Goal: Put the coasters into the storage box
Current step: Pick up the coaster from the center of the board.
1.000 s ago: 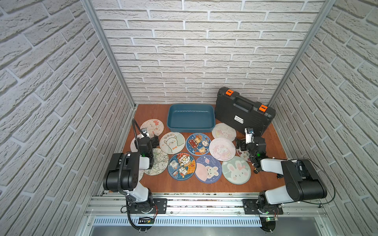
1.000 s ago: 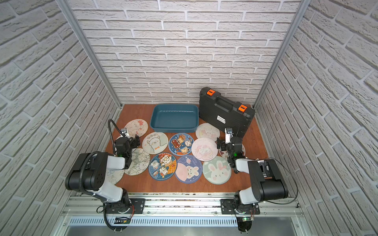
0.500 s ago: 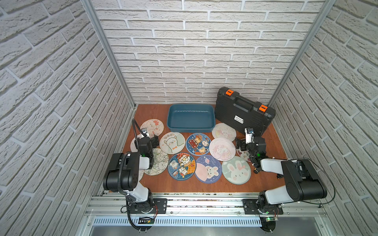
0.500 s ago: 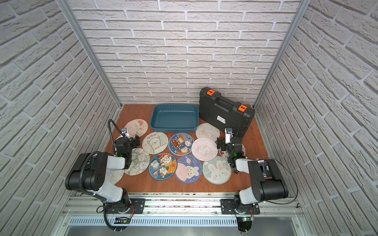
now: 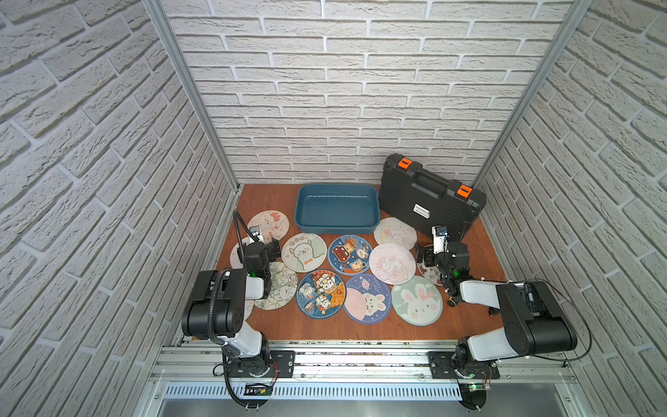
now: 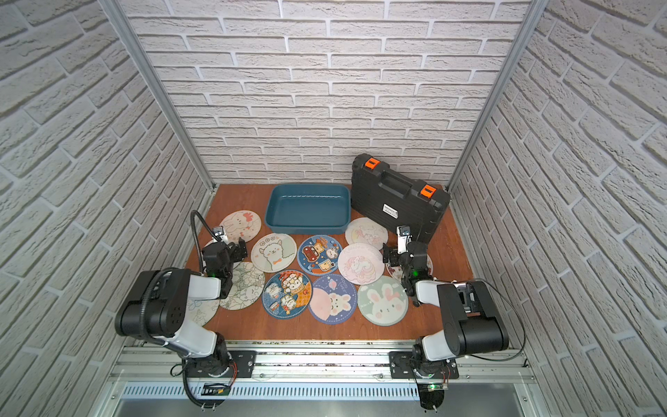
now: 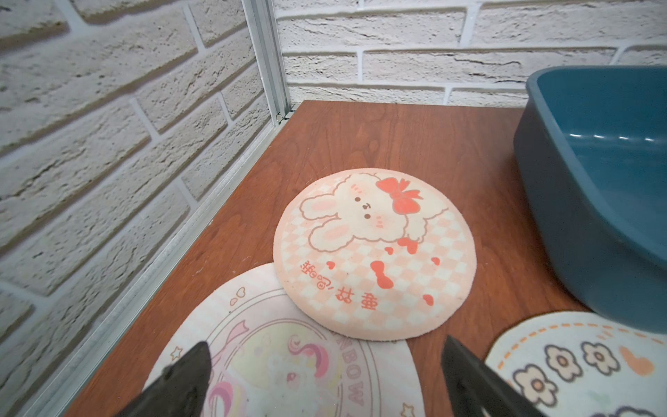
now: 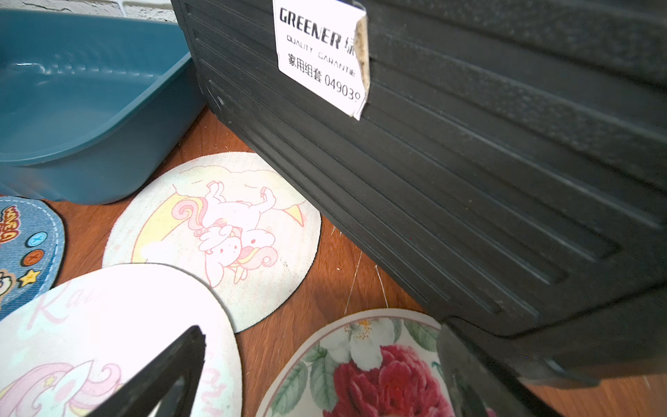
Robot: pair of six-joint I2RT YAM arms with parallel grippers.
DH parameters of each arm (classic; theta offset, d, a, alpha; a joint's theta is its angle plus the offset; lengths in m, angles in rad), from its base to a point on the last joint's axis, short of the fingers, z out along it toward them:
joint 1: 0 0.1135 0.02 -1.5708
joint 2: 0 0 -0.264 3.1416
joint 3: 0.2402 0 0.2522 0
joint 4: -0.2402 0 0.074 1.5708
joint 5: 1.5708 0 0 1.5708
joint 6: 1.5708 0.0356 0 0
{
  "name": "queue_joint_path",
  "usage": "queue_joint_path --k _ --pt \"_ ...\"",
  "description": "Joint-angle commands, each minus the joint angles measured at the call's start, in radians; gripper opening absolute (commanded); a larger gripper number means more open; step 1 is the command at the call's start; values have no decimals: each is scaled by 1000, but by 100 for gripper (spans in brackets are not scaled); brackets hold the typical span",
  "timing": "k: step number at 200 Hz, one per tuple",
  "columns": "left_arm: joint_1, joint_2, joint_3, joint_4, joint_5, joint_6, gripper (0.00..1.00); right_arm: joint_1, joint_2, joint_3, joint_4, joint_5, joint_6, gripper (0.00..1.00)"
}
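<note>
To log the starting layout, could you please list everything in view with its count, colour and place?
coasters: about twelve, pastel, cream and blue prints, flat on the table before the box, some overlapping
storage box: one, teal, empty, back centre
tool case: one, black with orange latches, right of the box
table: one, reddish-brown wood
walls: three, white brick, around the table
left claw: one, black, open, over the leftmost coasters
right claw: one, black, open, over the rose coaster
</note>
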Motion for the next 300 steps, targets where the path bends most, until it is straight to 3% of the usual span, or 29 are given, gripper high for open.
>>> queue_joint_path --k 1,26,40,111,135,165,205,260,300 --pt "-6 -12 -14 44 -19 14 98 0 -32 55 -61 -36 -20 100" --pt "-28 -27 -19 44 -41 38 98 7 -52 318 -582 -38 -2 98" --pt "-37 -31 -26 52 -52 41 98 16 -31 415 -733 -58 -5 94" --pt "-41 -58 -31 51 -50 56 98 82 -172 370 -738 -137 137 92" --pt "-66 -219 31 -208 -80 63 98 111 -224 361 -771 -146 145 91" --pt "-100 -366 239 -739 -99 -110 98 155 -264 362 -819 -149 175 91" --pt "-270 -399 368 -1111 -192 -367 98 220 -239 402 -923 -185 207 89" --pt "-511 -378 407 -1403 -190 -684 98 343 -177 471 -1020 -192 235 87" --pt "-662 -344 405 -1544 -187 -832 98 472 -69 528 -1040 -226 263 83"
